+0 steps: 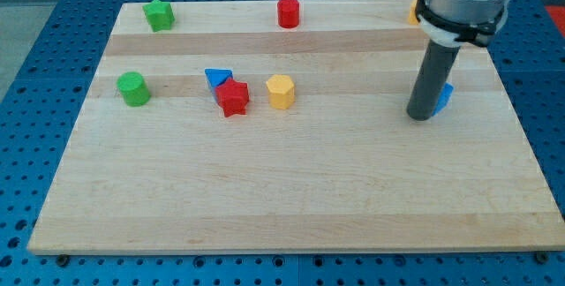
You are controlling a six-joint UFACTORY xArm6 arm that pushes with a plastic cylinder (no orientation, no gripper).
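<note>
My tip (pixel 421 115) rests on the wooden board (pixel 291 189) at the view's right. It touches or nearly touches a blue block (pixel 444 97) that is partly hidden behind the rod. Far to the left lies a cluster: a yellow hexagonal block (pixel 280 92), a red star (pixel 233 98) and a blue triangle (pixel 217 78) touching the star. A yellow or orange block (pixel 413 11) peeks out behind the arm at the top right edge.
A green cylinder (pixel 134 88) sits at the left side. A green star (pixel 159 14) is in the top left corner. A red cylinder (pixel 289 12) stands at the top middle. Blue perforated table (pixel 35 74) surrounds the board.
</note>
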